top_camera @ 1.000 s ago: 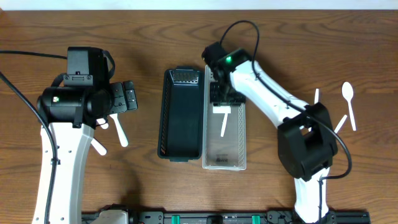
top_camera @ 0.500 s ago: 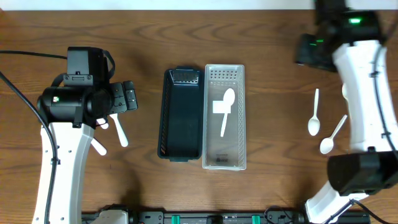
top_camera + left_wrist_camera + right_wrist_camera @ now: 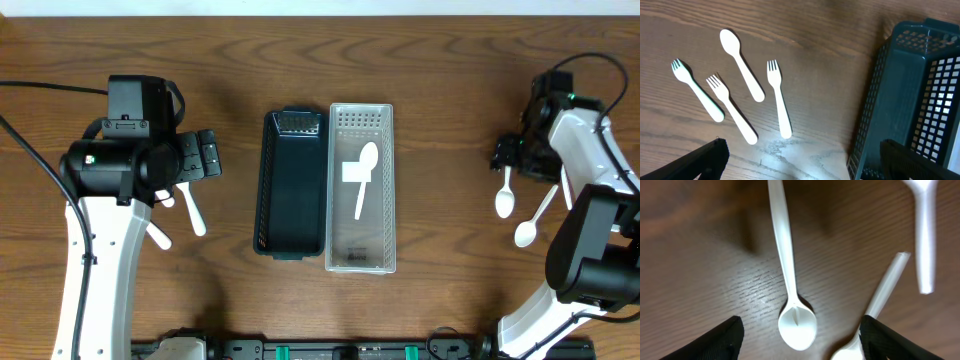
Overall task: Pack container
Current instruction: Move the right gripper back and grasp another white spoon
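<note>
My right tool [image 3: 800, 332] hangs spread wide, empty, straddling a white spoon [image 3: 783, 255] on the desk [image 3: 700, 255], lined up to take it to the clear container [image 3: 391, 200].

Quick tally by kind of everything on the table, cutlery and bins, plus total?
Forks: 3
Spoons: 5. One in the clear bin, one beside the forks, three at right. The last one's head is out of frame, so it is a likely spoon.
Bins: 2, counting the dark basket and the clear bin.
Total: 10
</note>
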Controlling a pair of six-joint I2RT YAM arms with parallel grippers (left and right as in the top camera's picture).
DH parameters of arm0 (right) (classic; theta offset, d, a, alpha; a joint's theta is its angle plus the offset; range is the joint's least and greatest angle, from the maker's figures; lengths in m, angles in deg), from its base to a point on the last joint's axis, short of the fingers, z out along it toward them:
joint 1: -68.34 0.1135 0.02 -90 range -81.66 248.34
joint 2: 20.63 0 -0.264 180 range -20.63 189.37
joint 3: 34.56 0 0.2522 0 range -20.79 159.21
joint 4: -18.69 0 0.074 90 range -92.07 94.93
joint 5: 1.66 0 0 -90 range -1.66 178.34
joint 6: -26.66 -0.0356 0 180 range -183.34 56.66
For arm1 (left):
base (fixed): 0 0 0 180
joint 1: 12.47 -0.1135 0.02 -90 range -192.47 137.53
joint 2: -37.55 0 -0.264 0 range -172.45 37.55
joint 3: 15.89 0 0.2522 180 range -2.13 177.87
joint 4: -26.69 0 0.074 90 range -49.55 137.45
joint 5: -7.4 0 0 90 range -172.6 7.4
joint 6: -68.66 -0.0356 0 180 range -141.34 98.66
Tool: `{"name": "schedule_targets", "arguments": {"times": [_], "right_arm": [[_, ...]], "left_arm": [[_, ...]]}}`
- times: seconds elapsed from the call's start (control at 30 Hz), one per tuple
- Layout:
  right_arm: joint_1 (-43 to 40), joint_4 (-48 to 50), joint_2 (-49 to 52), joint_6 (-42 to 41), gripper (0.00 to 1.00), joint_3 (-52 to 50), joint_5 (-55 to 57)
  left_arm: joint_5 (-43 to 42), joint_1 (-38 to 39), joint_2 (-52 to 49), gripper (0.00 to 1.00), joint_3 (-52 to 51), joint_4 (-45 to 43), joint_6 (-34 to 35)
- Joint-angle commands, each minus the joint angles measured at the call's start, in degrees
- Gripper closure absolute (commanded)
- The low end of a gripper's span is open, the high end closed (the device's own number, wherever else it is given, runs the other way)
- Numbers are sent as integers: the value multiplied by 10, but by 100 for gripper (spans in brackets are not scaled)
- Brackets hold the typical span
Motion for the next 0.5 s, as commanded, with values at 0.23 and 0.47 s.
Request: {"name": "schedule_targets", "arguments": {"times": [0.23,0.47], "right_arm": [[-2,103,0,15,24,-96,-39],[-10,154,0,14,34,-149,-48]], "left_arm": [[3,-3,-1,2,8,2,1],[3,-3,-1,2,8,2,1]]}}
